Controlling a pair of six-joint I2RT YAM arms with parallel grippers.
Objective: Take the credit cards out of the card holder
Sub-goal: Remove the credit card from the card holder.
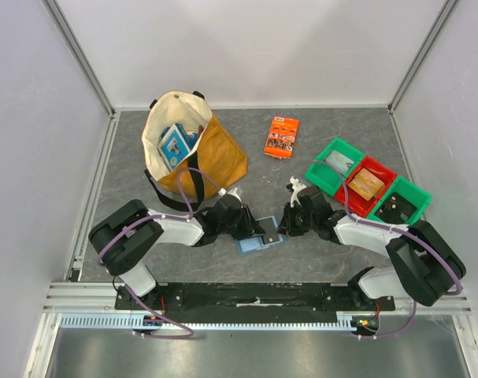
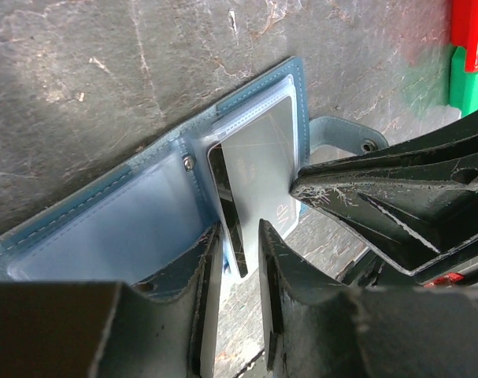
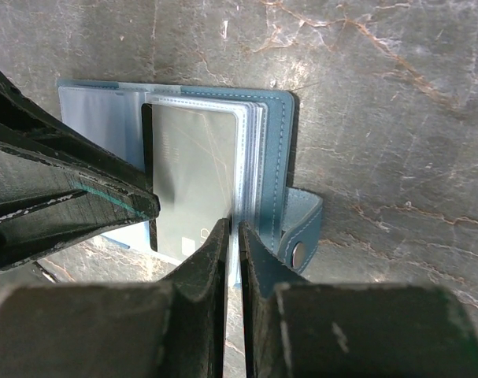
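Note:
The light-blue card holder [image 1: 258,241] lies open on the table between my two grippers. A dark grey card [image 3: 195,185] sticks part way out of its clear pockets and also shows in the left wrist view [image 2: 258,169]. My right gripper [image 3: 234,230] is shut on the edge of the clear pocket pages beside the card, near the closing tab [image 3: 301,236]. My left gripper [image 2: 239,252] has its jaws a narrow gap apart, with the card's near corner between the fingertips. It reaches in from the card's other side [image 3: 148,206]. The tan-orange card lies in the red bin.
A yellow tote bag [image 1: 193,150] holding a blue-and-white box stands at the back left. An orange printed packet [image 1: 282,135] lies at the back centre. Green and red bins [image 1: 364,185] stand at the right, close behind the right arm.

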